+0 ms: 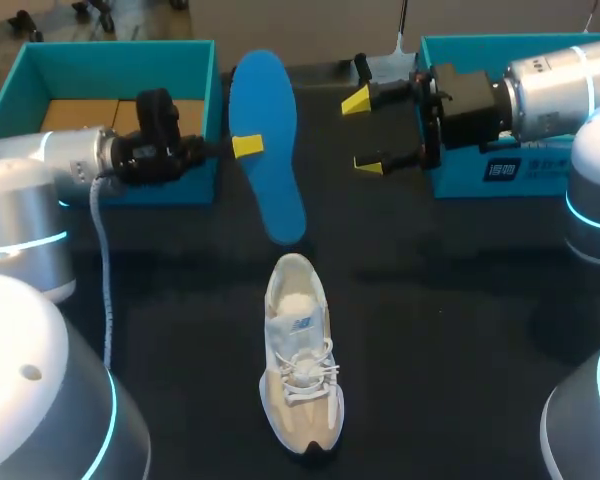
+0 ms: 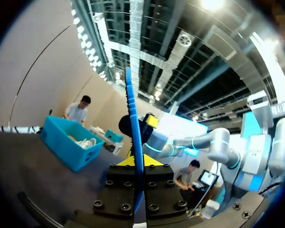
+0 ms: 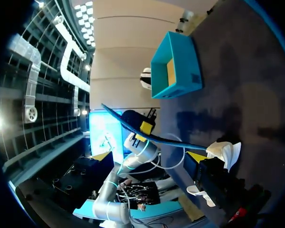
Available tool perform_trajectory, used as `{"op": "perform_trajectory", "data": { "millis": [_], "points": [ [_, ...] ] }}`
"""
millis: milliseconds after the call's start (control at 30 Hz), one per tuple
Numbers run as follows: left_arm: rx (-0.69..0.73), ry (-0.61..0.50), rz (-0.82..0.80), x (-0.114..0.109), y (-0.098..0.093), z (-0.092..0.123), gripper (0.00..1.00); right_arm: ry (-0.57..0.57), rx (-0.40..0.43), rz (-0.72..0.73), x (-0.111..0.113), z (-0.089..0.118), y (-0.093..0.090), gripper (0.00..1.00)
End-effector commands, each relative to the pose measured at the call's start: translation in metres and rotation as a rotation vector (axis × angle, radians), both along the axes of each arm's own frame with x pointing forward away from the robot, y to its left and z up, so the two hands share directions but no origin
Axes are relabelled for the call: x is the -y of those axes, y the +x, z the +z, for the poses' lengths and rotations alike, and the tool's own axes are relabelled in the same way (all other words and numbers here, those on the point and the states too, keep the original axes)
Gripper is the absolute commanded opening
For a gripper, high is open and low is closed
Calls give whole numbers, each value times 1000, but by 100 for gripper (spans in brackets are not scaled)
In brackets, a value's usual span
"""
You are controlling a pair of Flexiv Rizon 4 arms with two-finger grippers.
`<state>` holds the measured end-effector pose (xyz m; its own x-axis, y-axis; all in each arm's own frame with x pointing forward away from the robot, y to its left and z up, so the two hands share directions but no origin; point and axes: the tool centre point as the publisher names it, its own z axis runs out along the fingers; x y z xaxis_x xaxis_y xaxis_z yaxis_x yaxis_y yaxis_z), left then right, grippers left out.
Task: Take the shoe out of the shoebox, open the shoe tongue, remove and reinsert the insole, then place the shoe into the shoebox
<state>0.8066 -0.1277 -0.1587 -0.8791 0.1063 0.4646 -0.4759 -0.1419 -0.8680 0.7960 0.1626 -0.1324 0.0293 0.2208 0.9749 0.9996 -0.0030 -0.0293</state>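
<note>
Closest in, my left arm (image 1: 25,370) and right arm (image 1: 590,420) fill the low corners with their white casings. Between them, on the dark table (image 1: 460,330), sits the shoe (image 1: 302,370). It is pale, with white laces, and lies flat on its sole. The toe points to 6 o'clock and the open heel end to 12.

Straight up at 12 o'clock from the shoe comes the blue insole (image 1: 270,150), its long line running roughly 12 to 6, the near end just short of the heel. The left gripper (image 1: 242,147) reaches in from 9 o'clock and has it pinched by the edge, fingers closed tight with one yellow tip showing on top. In the left wrist view the insole (image 2: 133,118) stands edge-on, clamped between the black finger blocks (a thin blue blade from there).

At 3 o'clock of the insole, just beside it, hangs the right gripper (image 1: 365,132). Its yellow tips are spread wide and there is nothing between them.

Farther back, at 10 o'clock from the shoe, is the teal shoebox (image 1: 195,60), with brown card showing inside and the left arm lying across its front wall. At 2 o'clock stands a second teal box (image 1: 460,50), with the right arm over it.
</note>
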Motion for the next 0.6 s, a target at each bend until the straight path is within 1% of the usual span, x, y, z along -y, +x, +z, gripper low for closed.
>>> {"op": "perform_trajectory", "data": {
  "millis": [33,233,267,333,600],
  "points": [
    [413,27,-43,-6,-9,15,0,-1,0,-1,-2,-1,0,100],
    [629,77,-64,-15,-12,27,0,-1,0,-1,-2,-1,0,100],
    [682,89,-80,-16,-11,28,0,-1,0,-1,-2,-1,0,100],
    [853,134,-96,-20,-16,30,0,-1,0,-1,-2,-1,0,100],
    [853,134,-96,-20,-16,30,0,-1,0,-1,-2,-1,0,100]
  ]
}}
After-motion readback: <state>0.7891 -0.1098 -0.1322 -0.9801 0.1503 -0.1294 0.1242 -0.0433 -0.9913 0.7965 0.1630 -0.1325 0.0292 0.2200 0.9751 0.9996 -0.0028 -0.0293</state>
